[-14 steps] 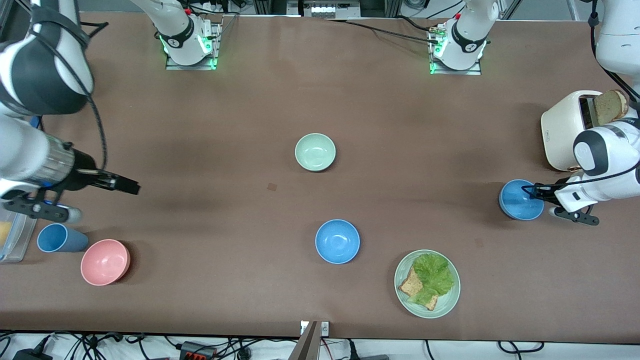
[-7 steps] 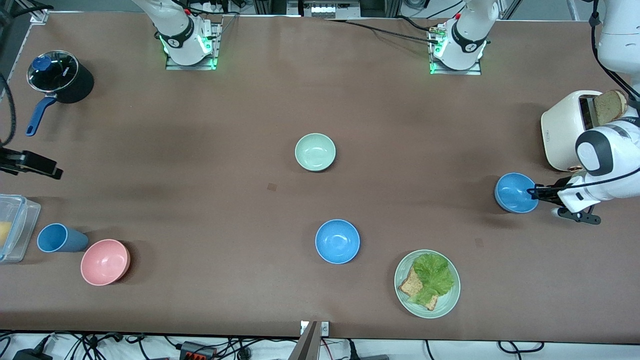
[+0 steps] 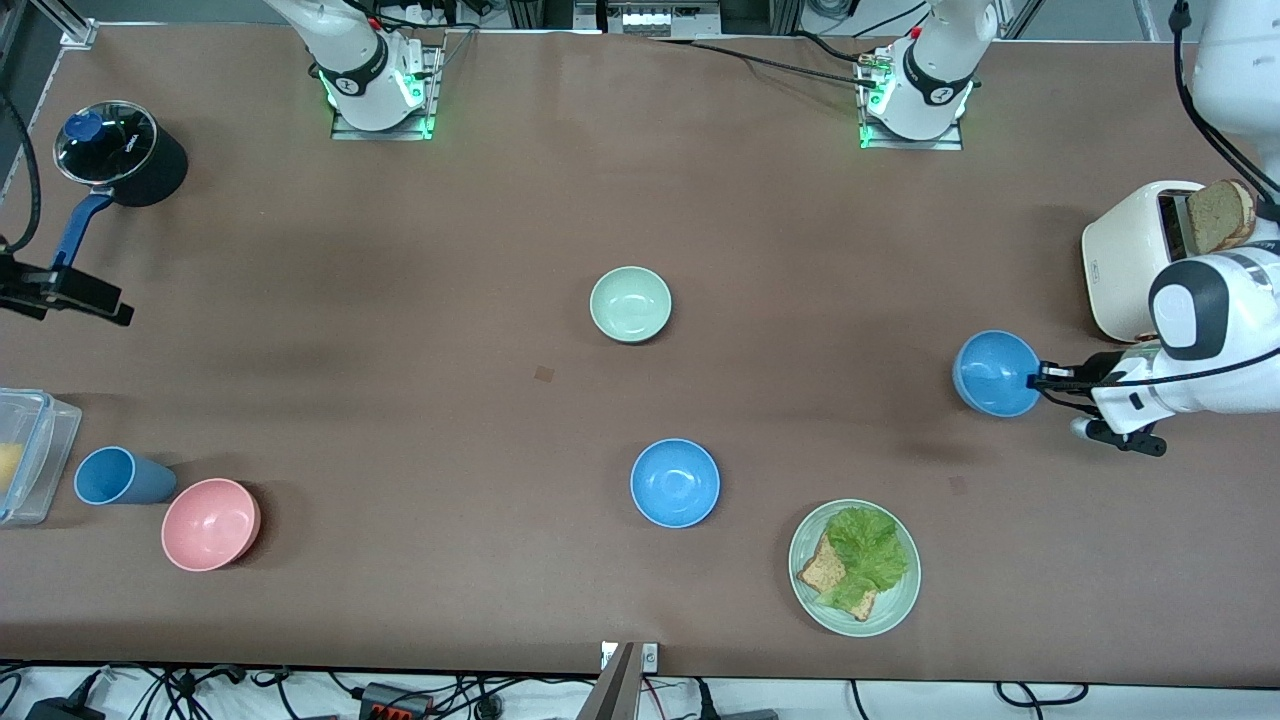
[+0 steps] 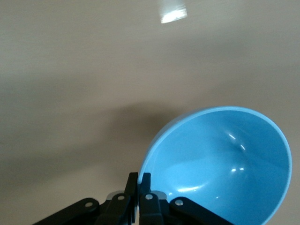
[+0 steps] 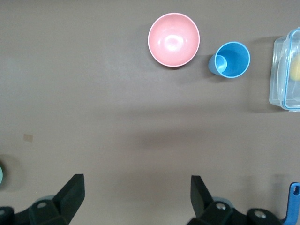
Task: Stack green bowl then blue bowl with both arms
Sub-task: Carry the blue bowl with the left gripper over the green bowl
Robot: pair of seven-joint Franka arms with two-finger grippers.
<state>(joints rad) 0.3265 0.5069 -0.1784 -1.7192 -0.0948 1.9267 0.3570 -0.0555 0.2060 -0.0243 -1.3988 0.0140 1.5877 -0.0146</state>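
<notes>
The green bowl (image 3: 630, 304) sits upright and empty at the table's middle. One blue bowl (image 3: 675, 483) sits nearer the front camera than it. My left gripper (image 3: 1040, 378) is shut on the rim of the other blue bowl (image 3: 995, 374) and holds it tilted above the table at the left arm's end. In the left wrist view my left gripper (image 4: 139, 180) pinches that bowl's (image 4: 225, 159) rim. My right gripper (image 3: 100, 300) is over the table's right arm's end, beside the pot. It is open and empty in the right wrist view (image 5: 137, 187).
A toaster (image 3: 1130, 255) with bread stands by the left arm. A green plate (image 3: 900, 600) of lettuce and bread lies near the front. A pink bowl (image 3: 210, 523), blue cup (image 3: 115, 476), clear container (image 3: 35, 450) and black pot (image 3: 120, 150) are at the right arm's end.
My left gripper has lifted the blue bowl off the table and carried it toward the table's middle. My right arm has drawn back to the table's end, uncovering the pot.
</notes>
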